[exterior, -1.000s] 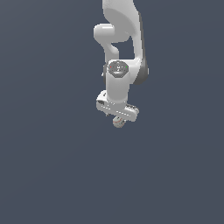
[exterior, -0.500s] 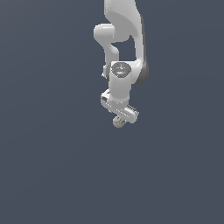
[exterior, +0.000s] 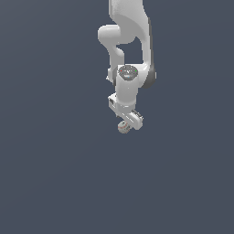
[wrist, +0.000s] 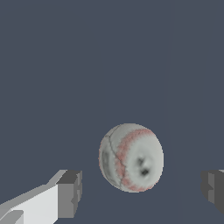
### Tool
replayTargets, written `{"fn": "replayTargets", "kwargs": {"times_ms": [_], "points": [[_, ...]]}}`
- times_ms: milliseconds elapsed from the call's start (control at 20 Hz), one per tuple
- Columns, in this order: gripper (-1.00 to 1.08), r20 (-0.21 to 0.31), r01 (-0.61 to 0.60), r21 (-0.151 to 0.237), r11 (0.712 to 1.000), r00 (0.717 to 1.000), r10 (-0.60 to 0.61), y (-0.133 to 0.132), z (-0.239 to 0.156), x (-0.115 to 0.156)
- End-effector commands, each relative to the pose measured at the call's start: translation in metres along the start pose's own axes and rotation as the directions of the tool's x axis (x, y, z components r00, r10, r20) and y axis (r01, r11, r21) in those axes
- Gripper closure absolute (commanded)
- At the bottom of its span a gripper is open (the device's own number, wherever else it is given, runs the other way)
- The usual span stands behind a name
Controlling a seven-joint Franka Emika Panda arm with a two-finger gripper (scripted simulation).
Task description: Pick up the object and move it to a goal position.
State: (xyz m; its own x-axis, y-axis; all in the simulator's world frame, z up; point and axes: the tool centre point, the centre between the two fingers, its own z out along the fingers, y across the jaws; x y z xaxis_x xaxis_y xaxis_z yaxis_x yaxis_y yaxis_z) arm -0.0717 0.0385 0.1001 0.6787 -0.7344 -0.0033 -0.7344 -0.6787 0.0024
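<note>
The object is a small white ball (wrist: pixel 131 157) with red stitch lines, lying on the dark grey floor. In the wrist view it sits between my two fingers, nearer to one fingertip (wrist: pixel 70 192) than to the other (wrist: pixel 213 187), with a gap on each side. My gripper (wrist: pixel 142 190) is open and touches nothing. In the exterior view the ball (exterior: pixel 121 128) shows just under the hand, and the gripper (exterior: pixel 125 126) hangs down over it from the white arm (exterior: pixel 130 50).
Plain dark grey floor (exterior: pixel 55 173) lies all around. No other object, edge or marker shows in either view.
The hand has turned about its own axis and sunk slightly towards the ball. The ball has stayed where it was.
</note>
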Motion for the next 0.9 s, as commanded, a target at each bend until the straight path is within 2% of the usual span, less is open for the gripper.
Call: {"fn": "replayTargets", "kwargs": {"times_ms": [0,500,850], "points": [[-0.92,-0.002,-0.027,0.001,1.0,1.0,0.027,0.001,0.001,-0.002],[-0.92,-0.003,-0.046,0.002,0.999,0.999,0.046,0.001,0.005,-0.003],[-0.92,-0.003,-0.049,0.002,0.999,0.999,0.049,0.002,0.034,-0.004]]}}
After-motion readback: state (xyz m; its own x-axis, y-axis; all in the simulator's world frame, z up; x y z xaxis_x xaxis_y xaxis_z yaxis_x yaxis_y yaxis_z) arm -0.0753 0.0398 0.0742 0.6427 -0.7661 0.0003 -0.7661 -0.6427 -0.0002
